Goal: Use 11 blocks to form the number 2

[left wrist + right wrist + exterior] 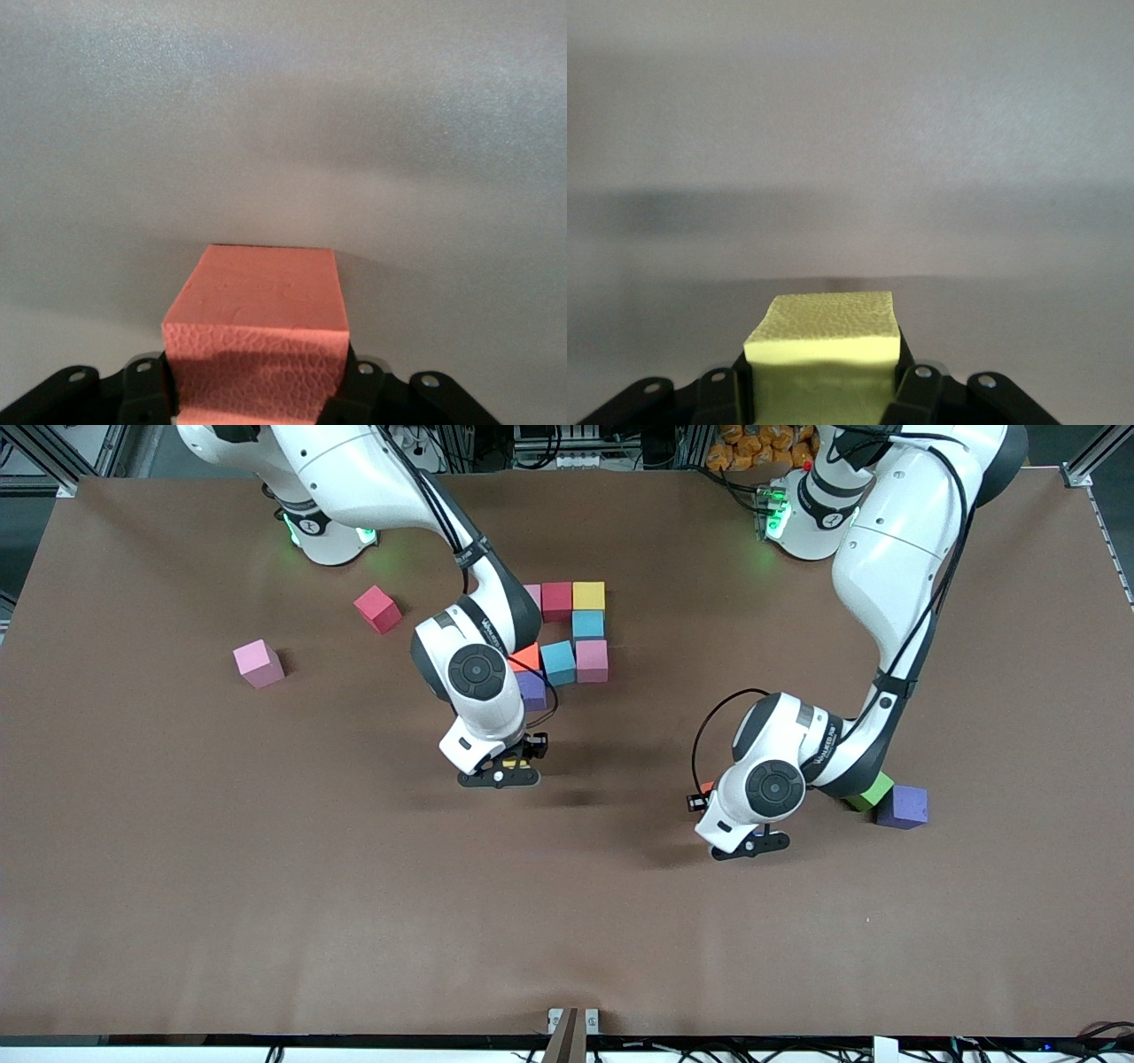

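- the right gripper (512,766) is clamped on a yellow block (824,354), the cube squeezed between its two fingers (914,390) over bare table nearer the front camera than the partial number 2 (567,638).
- the left gripper (740,841) is closed on an orange block (257,341) that fills the gap between its fingers (359,390), over the table toward the left arm's end.
- the partial number 2 sits mid-table near the robots' bases: a top row with a crimson cube (556,600) and a yellow cube (588,595), a light blue cube (587,623) under the yellow one, then a row of orange (526,657), light blue (558,662) and pink (592,660), and a purple cube (532,689) nearer the camera; the right arm hides part of it.
- a loose crimson block (378,608) and a loose pink block (258,663) lie toward the right arm's end, apart from each other.
- a green block (873,790) and a purple block (903,806) sit side by side by the left arm's forearm.
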